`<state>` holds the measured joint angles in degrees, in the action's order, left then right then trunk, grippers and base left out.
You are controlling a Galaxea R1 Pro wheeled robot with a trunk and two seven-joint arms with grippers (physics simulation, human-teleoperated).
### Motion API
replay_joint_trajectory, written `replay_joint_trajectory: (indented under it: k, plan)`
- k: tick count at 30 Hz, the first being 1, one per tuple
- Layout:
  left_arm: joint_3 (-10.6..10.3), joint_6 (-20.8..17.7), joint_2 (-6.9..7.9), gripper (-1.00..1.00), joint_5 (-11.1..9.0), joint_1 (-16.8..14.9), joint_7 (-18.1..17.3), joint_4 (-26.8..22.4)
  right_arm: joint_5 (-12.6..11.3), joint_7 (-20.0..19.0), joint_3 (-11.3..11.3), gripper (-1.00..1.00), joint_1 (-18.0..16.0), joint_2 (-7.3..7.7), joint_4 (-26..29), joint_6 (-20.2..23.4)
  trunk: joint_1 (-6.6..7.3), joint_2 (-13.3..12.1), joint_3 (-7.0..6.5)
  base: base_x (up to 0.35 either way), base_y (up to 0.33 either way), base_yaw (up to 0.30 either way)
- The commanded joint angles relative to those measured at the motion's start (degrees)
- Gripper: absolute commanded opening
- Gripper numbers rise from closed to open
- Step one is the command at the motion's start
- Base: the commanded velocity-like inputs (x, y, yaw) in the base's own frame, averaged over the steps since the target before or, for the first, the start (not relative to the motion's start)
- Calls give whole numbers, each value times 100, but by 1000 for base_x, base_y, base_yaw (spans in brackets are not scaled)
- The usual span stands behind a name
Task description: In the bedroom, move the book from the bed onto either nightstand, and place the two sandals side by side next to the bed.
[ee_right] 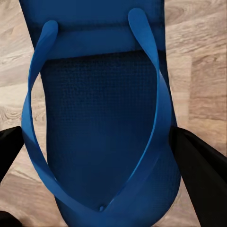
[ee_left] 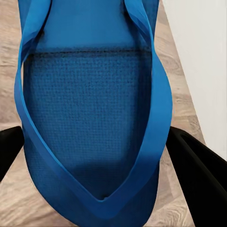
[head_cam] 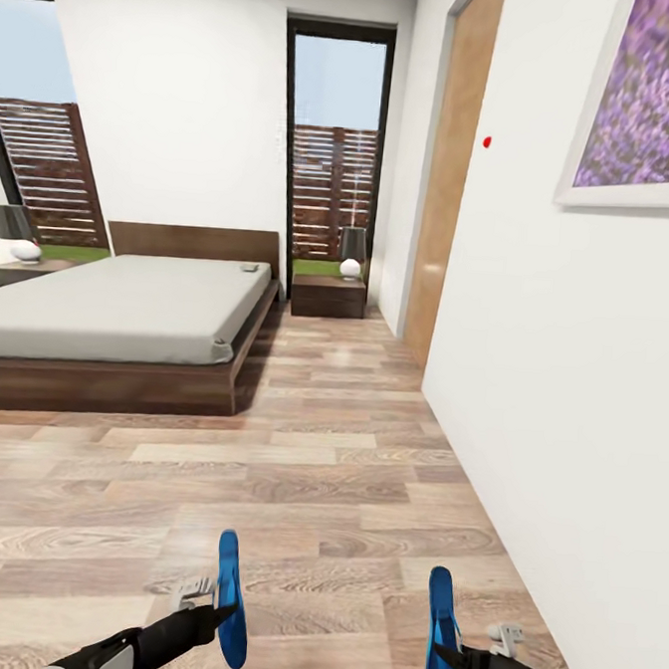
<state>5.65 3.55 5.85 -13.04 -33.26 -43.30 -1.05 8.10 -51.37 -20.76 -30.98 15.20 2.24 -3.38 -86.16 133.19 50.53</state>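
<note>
Gripping one blue sandal [head_cam: 231, 599] [head_cam: 439, 631] each, both jaws clamped, bed [head_cam: 116, 319] ahead across bare floor [head_cam: 315, 473]

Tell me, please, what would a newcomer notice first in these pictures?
Two bright blue sandals, held on edge low in the head view: one in the left pincer, one in the right pincer. Beyond them, across the wood floor, a low bed stands at the left. A purple flower picture hangs on the right wall.

no readable text, labels, brands, or numbers anywhere
</note>
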Motion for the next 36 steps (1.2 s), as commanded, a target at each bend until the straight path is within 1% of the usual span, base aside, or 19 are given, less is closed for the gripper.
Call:
replay_joint_trajectory:
  k: [1, 4, 15, 36]
  plan:
    - [50, 23, 3, -100, 30, -5, -20, 7, 58, -154, -69, -100, -4, 4, -74, -39, -2, 2, 6, 325, 0, 0]
    - [50, 23, 4, -100, 30, -5, -20, 5, 58, -215, -70, -100, -5, 8, -112, -42, -2, 2, 6, 325, 0, 0]
    - [50, 16, 1, -100, 34, -5, -26, 0, 43, -176, -69, -100, -5, 9, -120, -40, -2, 2, 6, 325, -5, 0]
    - [50, 15, 4, -100, 36, -5, -36, 0, 58, -177, -69, -100, -5, 9, -119, -39, -2, 2, 6, 325, -81, 0]
